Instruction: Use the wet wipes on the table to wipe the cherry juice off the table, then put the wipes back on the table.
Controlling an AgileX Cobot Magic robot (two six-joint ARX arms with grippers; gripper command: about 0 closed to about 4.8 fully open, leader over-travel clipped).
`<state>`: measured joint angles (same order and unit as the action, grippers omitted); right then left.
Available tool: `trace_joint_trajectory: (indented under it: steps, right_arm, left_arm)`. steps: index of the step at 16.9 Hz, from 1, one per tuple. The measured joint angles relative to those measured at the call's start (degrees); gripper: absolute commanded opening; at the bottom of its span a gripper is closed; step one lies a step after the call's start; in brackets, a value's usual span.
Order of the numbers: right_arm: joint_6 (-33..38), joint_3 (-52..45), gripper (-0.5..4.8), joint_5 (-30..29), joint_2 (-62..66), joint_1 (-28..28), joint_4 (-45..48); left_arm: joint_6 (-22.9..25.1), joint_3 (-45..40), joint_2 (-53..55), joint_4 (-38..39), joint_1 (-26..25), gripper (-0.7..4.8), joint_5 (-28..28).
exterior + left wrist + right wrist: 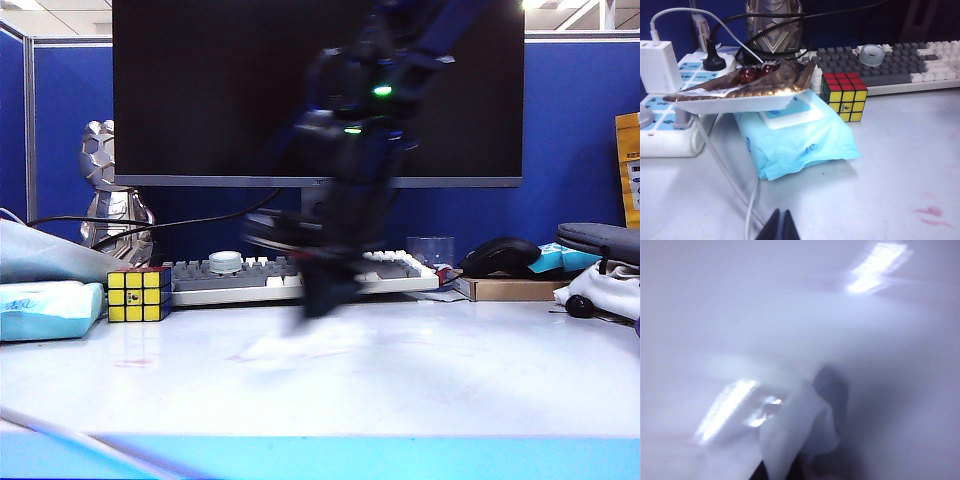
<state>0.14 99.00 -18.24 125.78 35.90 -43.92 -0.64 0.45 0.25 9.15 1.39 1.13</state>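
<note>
Wet wipes [800, 435], a thin, soft, light rag, hang bunched in your clenched right pincer [325, 300] over the middle of the counter [480, 370], so grip the bunched middle firmly, while your left pincer [781, 227], clenched and empty, rests at the near left.

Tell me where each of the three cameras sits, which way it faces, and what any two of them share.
Exterior view: low at the front edge of the glossy white table, facing the black monitor; the blurred right arm reaches down at centre, its right gripper over the small white wet wipes.
Left wrist view: low over the table, facing the colour cube and light-blue tissue pack; the shut left gripper shows.
Right wrist view: close above the table, looking down, blurred; the wipes hang from the right gripper.
Shared: exterior and left wrist views both show the cube, the pack, the keyboard and pinkish cherry juice.
</note>
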Motion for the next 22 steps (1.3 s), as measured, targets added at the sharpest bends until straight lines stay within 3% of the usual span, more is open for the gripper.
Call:
trace_joint_trajectory:
  steps: [4, 7, 9, 11, 14, 15, 18, 20, 22]
  right_arm:
    - [-3.26, 0.00, -0.01, -3.30, 0.02, 8.24, -1.33]
    - [-4.44, 0.24, -0.01, 10.56, -0.24, 9.18, -3.04]
    - [-4.46, 0.50, -0.01, 16.17, -0.22, 6.03, -2.80]
    - [-4.17, 0.72, -0.01, 22.45, 0.07, -0.68, -0.44]
    - [-3.34, 0.66, -0.01, 24.72, 0.48, -8.28, 3.50]
    - [-3.10, 0.61, -0.01, 22.29, 0.57, -10.95, 4.92]
    - [-3.76, 0.57, -0.01, 13.33, 0.68, -12.11, 5.44]
    - [-5.77, 0.50, -0.01, 0.11, 1.55, -9.03, 6.03]
    - [-7.69, 0.48, -0.01, -1.46, 1.75, -5.33, 5.62]
  left_arm:
    - [0.00, 0.00, -0.02, -0.02, 0.00, 0.05, -0.02]
    - [0.00, 0.00, -0.02, 0.00, 0.00, 0.05, 0.00]
    - [0.00, 0.00, -0.02, -0.02, -0.02, 0.05, -0.02]
    - [0.00, 0.00, -0.02, 0.00, -0.02, 0.05, 0.00]
    - [0.00, 0.00, -0.02, -0.02, -0.02, 0.05, -0.02]
    - [0.00, 0.00, -0.02, 0.00, 0.00, 0.05, -0.02]
    - [0.00, 0.00, 0.00, 0.00, -0.02, 0.05, -0.02]
    - [0.00, 0.00, 0.00, 0.00, -0.02, 0.05, -0.02]
    - [0.00, 0.00, 0.00, 0.00, 0.00, 0.05, -0.02]
